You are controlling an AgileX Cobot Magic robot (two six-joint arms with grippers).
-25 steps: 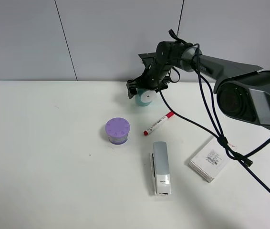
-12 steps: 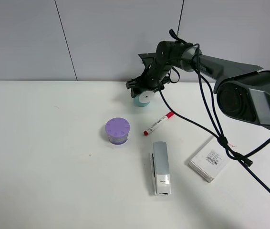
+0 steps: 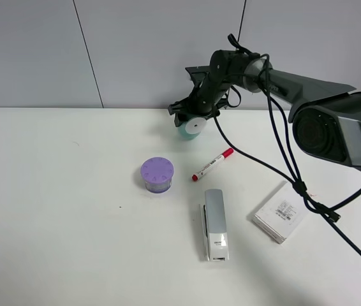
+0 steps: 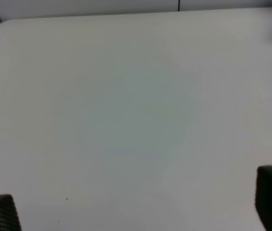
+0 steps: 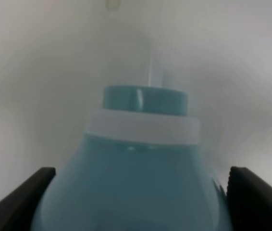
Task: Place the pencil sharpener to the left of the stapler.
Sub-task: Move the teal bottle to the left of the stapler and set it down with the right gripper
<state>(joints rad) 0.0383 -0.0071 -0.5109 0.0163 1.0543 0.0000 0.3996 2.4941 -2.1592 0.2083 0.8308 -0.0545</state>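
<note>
Pencil sharpener (image 3: 191, 127) clamped in right gripper (image 3: 194, 118) near far edge of table (image 3: 53, 210), roughly 12 o'clock from stapler (image 3: 215, 224) and well apart. Stapler's long axis 12-to-6; target spot at its 9 o'clock, toward 6 o'clock of purple container (image 3: 157, 174). Left gripper (image 4: 136, 211) spread open, holding nothing

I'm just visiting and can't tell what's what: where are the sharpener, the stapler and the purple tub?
sharpener (image 3: 194, 125): high view, on its white round face.
stapler (image 3: 215, 217): high view, on its grey top.
purple tub (image 3: 157, 170): high view, on its ridged lid.
</note>
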